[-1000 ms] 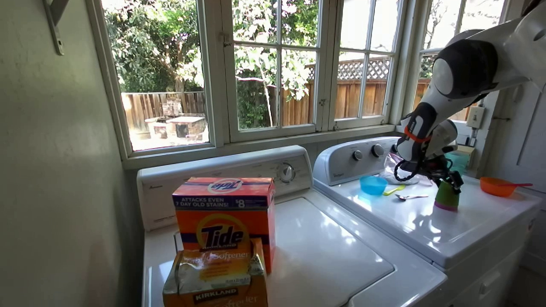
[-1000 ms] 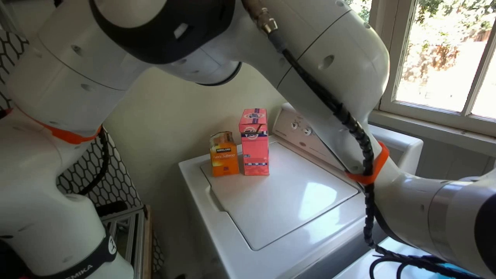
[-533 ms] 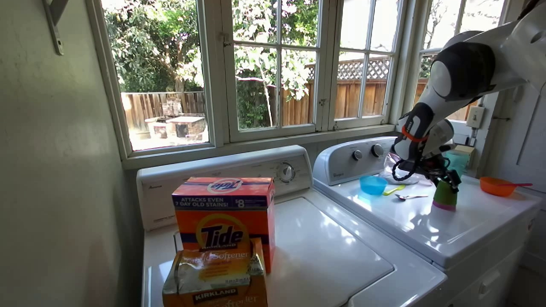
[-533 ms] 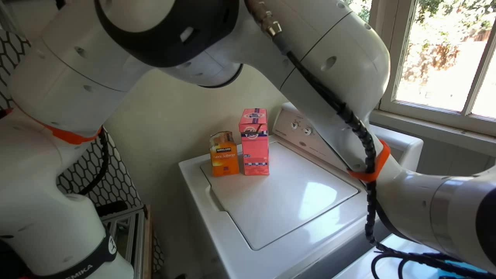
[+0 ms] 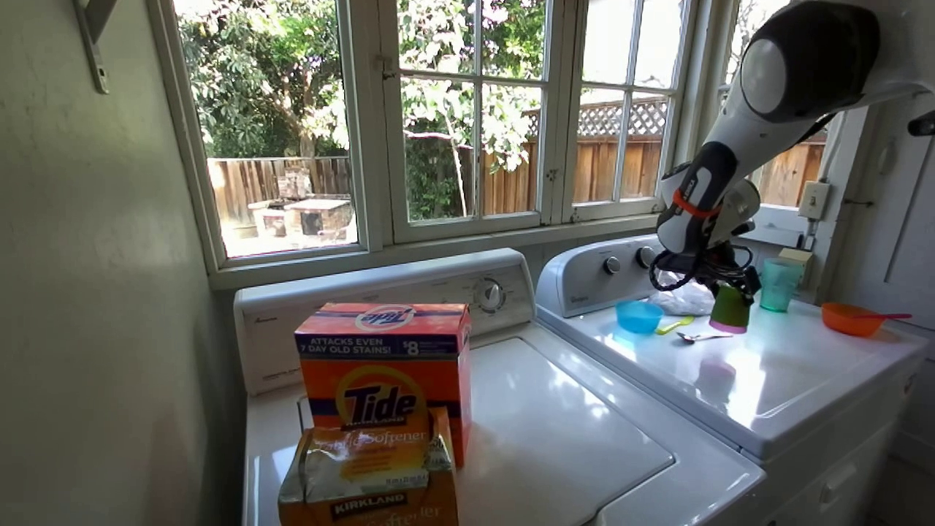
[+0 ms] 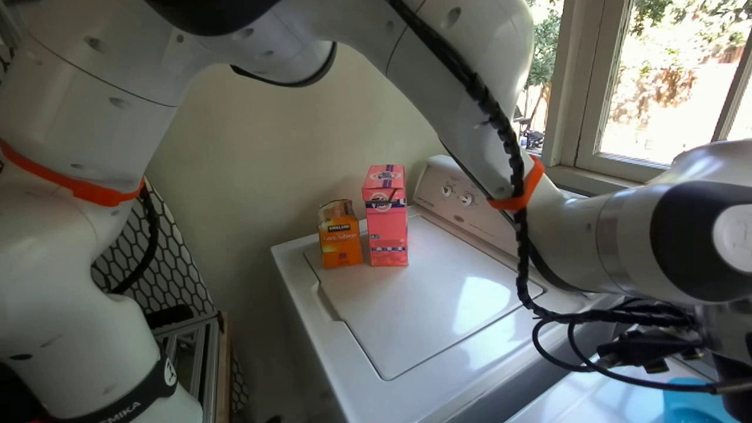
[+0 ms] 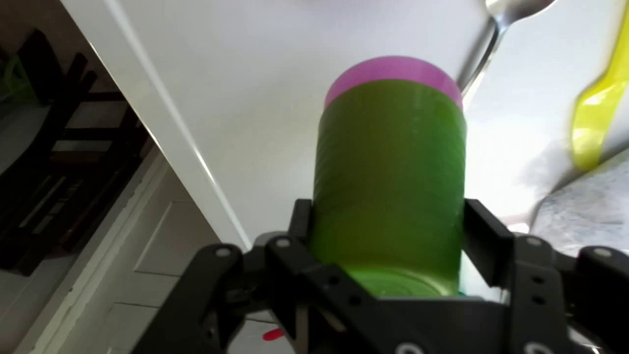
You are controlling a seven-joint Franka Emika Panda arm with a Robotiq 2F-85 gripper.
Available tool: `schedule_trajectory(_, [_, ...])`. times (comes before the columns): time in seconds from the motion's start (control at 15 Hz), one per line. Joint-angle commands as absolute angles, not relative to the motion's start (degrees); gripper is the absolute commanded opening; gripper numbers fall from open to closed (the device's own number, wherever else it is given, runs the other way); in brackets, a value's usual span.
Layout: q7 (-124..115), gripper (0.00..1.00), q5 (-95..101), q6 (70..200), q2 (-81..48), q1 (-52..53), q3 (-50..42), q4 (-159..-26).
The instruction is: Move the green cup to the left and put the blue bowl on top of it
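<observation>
The green cup (image 5: 729, 310) hangs upside down above the white dryer top, its pink rim facing down, with a faint reflection beneath it. In the wrist view my gripper (image 7: 388, 216) is shut on it, a black finger pad pressed against each side near the cup's base. The blue bowl (image 5: 639, 318) rests upright on the dryer near the control panel, to the left of the held cup in that exterior view. A part of the blue bowl (image 6: 693, 405) also peeks out at the lower right of an exterior view, partly behind the arm.
Between bowl and cup lie a metal spoon (image 5: 703, 338) and a yellow-green utensil (image 5: 675, 326). A plastic bag (image 5: 683, 299) sits behind them. Farther right stand a teal cup (image 5: 779, 285) and an orange bowl (image 5: 847, 321). A Tide box (image 5: 383, 383) and softener box (image 6: 341, 238) occupy the washer.
My gripper has carried the green cup up and to the left in an exterior view, off its low spot over the dryer. The teal cup behind now shows fully. The bowl has stayed put.
</observation>
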State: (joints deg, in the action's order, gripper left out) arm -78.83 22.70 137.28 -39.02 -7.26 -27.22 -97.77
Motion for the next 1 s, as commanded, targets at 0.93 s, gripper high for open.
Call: schedule_trajectory(0.93, [-66.3, 0.75, 36.7, 152.6, -20.5, 1.2, -24.2, -116.9])
